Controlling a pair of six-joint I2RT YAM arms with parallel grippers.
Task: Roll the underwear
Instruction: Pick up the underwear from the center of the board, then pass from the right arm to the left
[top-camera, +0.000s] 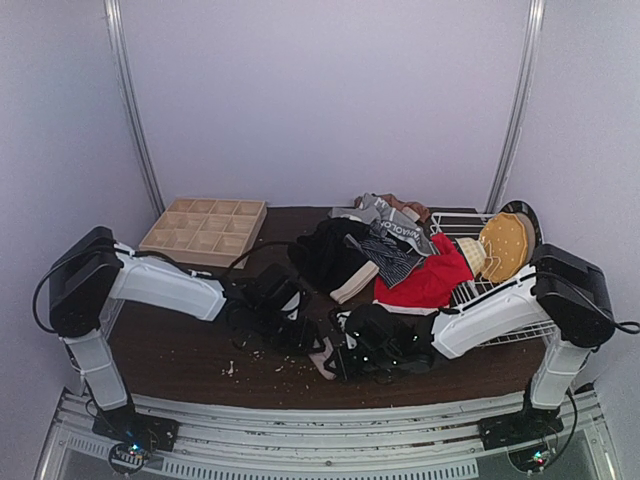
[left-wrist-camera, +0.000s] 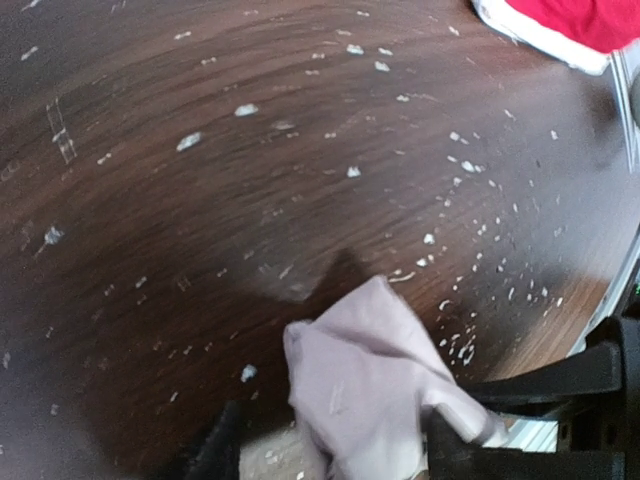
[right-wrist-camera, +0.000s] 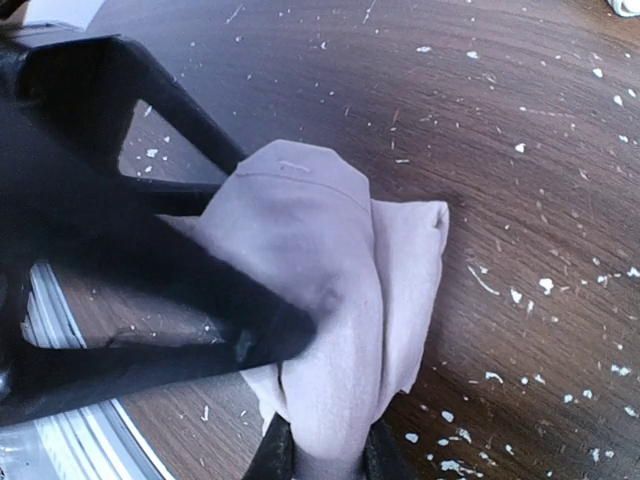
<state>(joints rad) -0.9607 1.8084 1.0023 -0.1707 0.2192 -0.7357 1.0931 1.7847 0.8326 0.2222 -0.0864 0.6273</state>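
Underwear (right-wrist-camera: 320, 260) is pinched by the right gripper (right-wrist-camera: 328, 455); the left gripper (left-wrist-camera: 335, 445) stands spread. Its partly hidden roll may unfurl if tugged.

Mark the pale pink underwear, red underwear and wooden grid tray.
pale pink underwear (right-wrist-camera: 340, 230): right wrist view, middle of folded cloth.
red underwear (top-camera: 428, 282): top external view, centre of red fabric.
wooden grid tray (top-camera: 205, 230): top external view, central dividers.

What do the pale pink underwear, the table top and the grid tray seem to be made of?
Pale pink underwear: soft thin matte fabric, perhaps cotton knit; it folds limply and shows a stitched seam.
Table top: dark wood or wood-look laminate, slight sheen; grain lines show.
Grid tray: pale matte wood, perhaps plywood; thin flat dividers.
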